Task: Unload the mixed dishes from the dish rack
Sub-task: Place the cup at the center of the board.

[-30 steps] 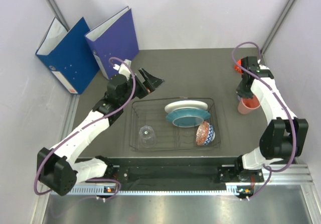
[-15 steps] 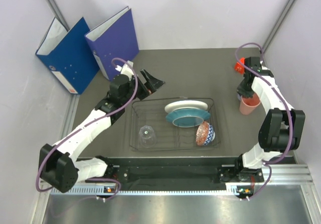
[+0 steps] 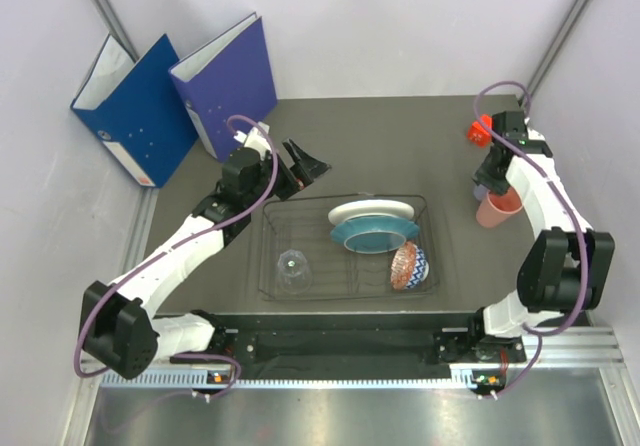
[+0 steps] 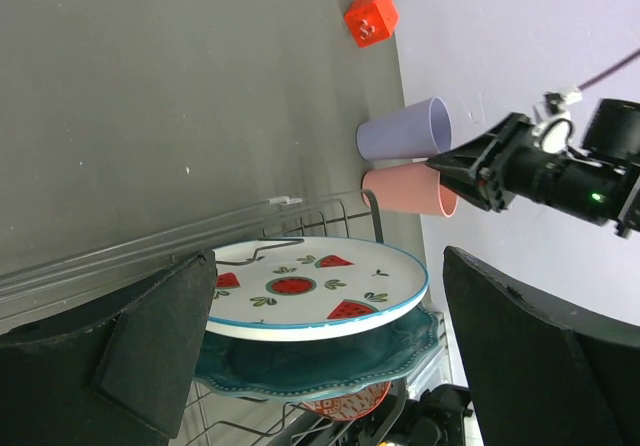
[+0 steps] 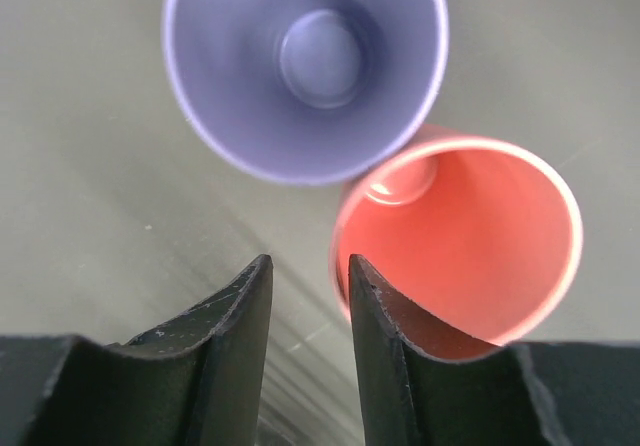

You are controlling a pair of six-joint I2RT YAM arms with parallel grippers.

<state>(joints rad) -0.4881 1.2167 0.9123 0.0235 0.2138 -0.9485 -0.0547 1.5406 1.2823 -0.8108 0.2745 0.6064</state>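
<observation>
Left claw (image 3: 307, 159) spread wide, empty, aimed at white plate (image 4: 300, 286) slotted in dish rack (image 3: 300, 203) just beside teal plate (image 4: 310, 371). Upper rim to be straddled squarely, wire avoided, plate drawn straight out of slot. Right claw (image 5: 308, 266) slightly apart, empty, held over salmon-pink cup (image 5: 470, 236) and lavender cup (image 5: 310, 66), both set on table (image 3: 390, 136) at right.

White-shelled left arm (image 3: 175, 251) and right arm (image 3: 540, 181), black joints (image 3: 560, 266), looping purple cables (image 3: 240, 119), matte black wedge-shaped claw fingers (image 5: 225, 361)
</observation>
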